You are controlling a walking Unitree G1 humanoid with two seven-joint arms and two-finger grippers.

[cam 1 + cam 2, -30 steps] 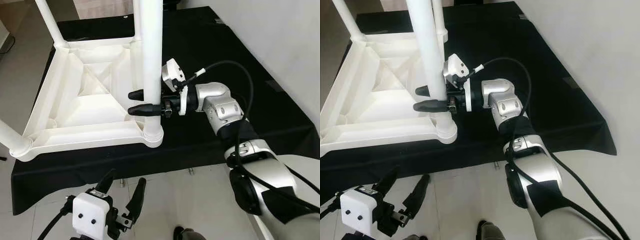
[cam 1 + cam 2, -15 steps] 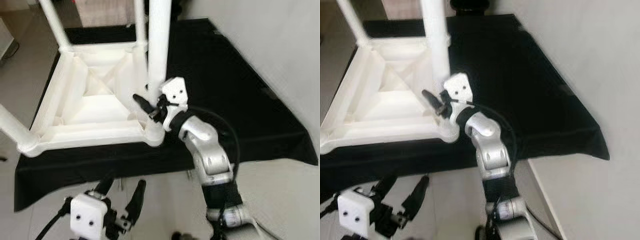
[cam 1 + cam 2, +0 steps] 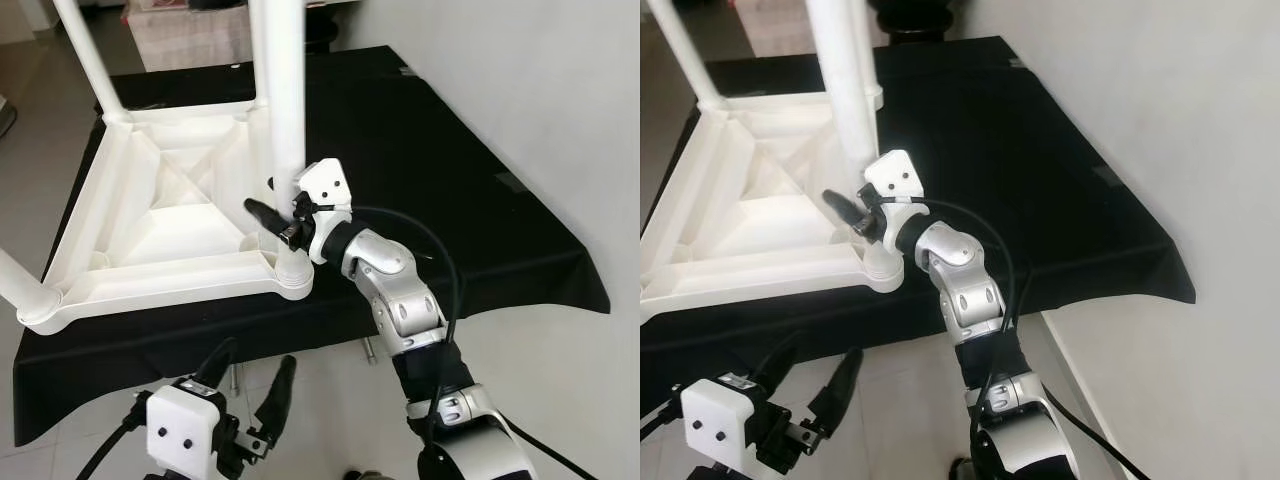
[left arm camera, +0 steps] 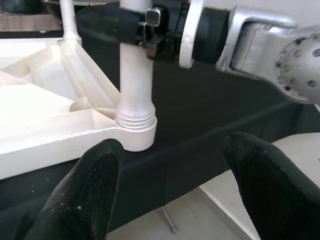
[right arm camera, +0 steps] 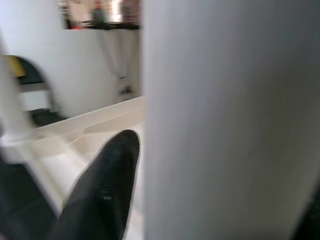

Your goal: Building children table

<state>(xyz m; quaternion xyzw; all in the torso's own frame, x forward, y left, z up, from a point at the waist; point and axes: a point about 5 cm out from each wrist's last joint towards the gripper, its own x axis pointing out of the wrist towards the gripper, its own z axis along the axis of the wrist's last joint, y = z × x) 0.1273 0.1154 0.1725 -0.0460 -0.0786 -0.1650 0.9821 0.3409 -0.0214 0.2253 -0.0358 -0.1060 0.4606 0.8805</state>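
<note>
A white plastic children's table (image 3: 150, 215) lies upside down on a black cloth, its legs pointing up. My right gripper (image 3: 275, 207) is shut on the near right leg (image 3: 280, 110), just above its threaded socket (image 4: 135, 132). One black finger (image 3: 840, 207) crosses the leg's front. In the right wrist view the leg (image 5: 225, 120) is very close, with one finger (image 5: 105, 185) beside it. My left gripper (image 3: 248, 368) is held open in front of the table's front edge, holding nothing. From its wrist view (image 4: 172, 145) it faces that same leg socket.
The black cloth (image 3: 450, 180) covers a low platform that ends at the right and front. A white wall (image 3: 560, 100) stands on the right. Other table legs rise at the back left (image 3: 85, 55) and front left (image 3: 20, 285). Pale tiled floor (image 3: 340, 390) lies in front.
The right arm has swung from the leg's right side to in front of it, and the gripper has turned around the leg while still holding it. The camera has shifted too.
</note>
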